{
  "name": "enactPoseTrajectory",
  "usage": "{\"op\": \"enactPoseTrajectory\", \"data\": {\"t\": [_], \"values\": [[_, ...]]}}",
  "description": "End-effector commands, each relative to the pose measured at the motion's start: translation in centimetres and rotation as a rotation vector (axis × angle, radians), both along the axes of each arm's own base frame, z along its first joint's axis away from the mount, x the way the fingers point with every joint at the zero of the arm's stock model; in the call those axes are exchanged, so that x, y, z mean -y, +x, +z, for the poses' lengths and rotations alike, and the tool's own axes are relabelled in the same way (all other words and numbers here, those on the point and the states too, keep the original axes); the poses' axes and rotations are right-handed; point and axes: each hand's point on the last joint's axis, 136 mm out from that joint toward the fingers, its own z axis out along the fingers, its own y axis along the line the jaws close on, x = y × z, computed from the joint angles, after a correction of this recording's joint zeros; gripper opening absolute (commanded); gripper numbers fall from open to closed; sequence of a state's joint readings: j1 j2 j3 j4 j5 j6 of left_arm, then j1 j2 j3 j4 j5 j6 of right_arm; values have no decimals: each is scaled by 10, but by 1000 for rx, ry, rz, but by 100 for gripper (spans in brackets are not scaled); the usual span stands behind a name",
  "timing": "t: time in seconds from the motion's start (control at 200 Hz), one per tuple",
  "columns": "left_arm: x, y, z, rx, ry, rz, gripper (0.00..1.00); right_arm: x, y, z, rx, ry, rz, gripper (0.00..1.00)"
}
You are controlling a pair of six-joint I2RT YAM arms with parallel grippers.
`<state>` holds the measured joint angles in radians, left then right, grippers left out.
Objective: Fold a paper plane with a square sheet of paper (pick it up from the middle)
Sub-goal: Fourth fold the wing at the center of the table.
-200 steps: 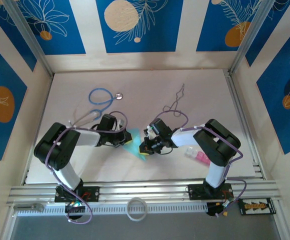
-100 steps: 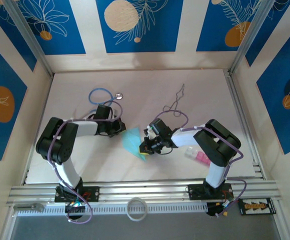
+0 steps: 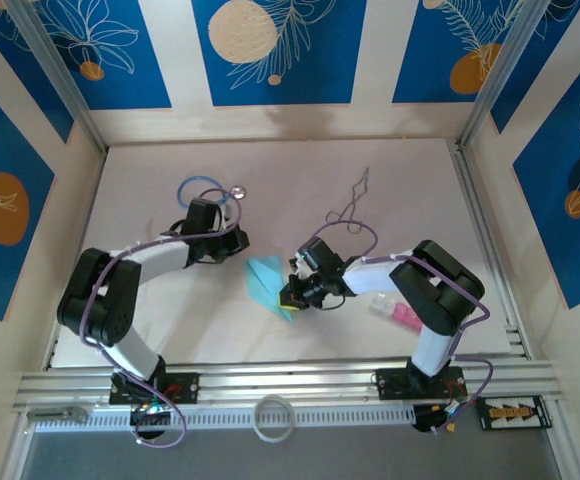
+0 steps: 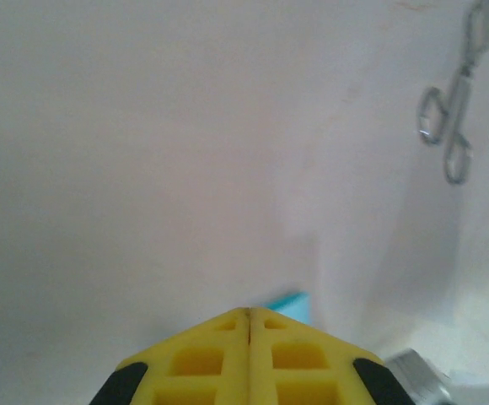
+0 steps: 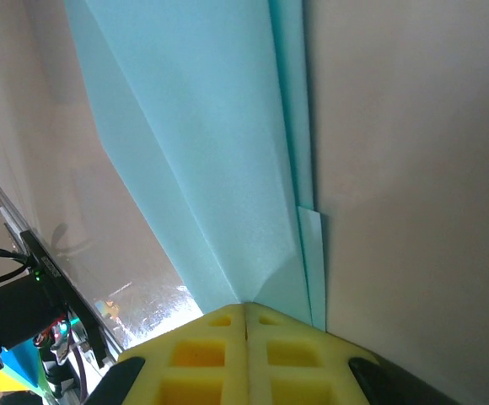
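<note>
1. At the middle of the white table [image 3: 390, 180]: turquoise paper [image 3: 268, 280], folded to a narrow kite shape, flat on the surface, with its point toward the near right. From the right wrist, its layered right edges [image 5: 303, 169] run straight and lie stepped one over another.
2. Right gripper [image 3: 290, 295]: jaws fully closed at the paper's near-right tip. From the wrist, the creases converge into the seam between the yellow fingers [image 5: 219, 337], so it appears pinched there.
3. Left gripper [image 3: 236, 248]: just left and far of the paper, apart from it. The yellow fingers [image 4: 202, 354] are pressed together and hold nothing, and a small corner of the paper [image 4: 288, 304] shows just beyond the tips.
4. Blue-tubed stethoscope [image 3: 202, 190]: far left, close behind the left wrist.
5. Metal surgical scissors: far of the right gripper, lying loose on the table. Its finger rings [image 4: 447, 126] also show from the left wrist.
6. Pink and clear blocks [image 3: 398, 313]: beside the right arm, well right of the paper.
7. Open room: bare tabletop lies along the paper's left and near edges, up to the aluminium rail [image 3: 290, 380], and across the far centre between stethoscope and scissors.
</note>
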<state>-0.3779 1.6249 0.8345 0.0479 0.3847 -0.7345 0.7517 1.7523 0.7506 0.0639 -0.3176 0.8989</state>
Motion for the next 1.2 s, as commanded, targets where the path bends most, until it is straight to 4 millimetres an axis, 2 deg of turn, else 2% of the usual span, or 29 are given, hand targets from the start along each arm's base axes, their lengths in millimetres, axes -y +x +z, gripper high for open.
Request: {"op": "enactPoseTrajectory", "data": {"t": [0.0, 0.15, 0.215, 0.37, 0.525, 0.73, 0.84, 0.94, 1.075, 1.195], "values": [[28, -28, -2, -14, -40, -94, 3, 39, -18, -35, -92, -208, -60, 0], [55, -50, -18, -44, -80, -173, 2, 41, -16, -33, -79, -216, -77, 0], [59, -54, -30, -71, -78, -190, 2, 42, -15, -33, -77, -217, -78, 0], [47, -61, -61, -123, -12, -161, 0, 39, -15, -28, -64, -201, -68, 0], [38, -66, -81, -149, 27, -161, 0, 32, -14, -16, -38, -163, -48, 0], [31, -70, -87, -149, 63, -168, 0, 2, -1, 19, 50, -54, 6, 0], [30, -70, -86, -146, 68, -172, 0, -9, 10, 26, 76, -37, 11, 0], [30, -69, -87, -146, 74, -171, 0, -20, 21, 25, 84, -27, 18, 0], [31, -69, -87, -145, 68, -171, 0, -26, 37, 10, 74, -53, -8, 0], [32, -69, -88, -149, 56, -169, 0, -17, 32, -14, 39, -109, -19, 0]]}}
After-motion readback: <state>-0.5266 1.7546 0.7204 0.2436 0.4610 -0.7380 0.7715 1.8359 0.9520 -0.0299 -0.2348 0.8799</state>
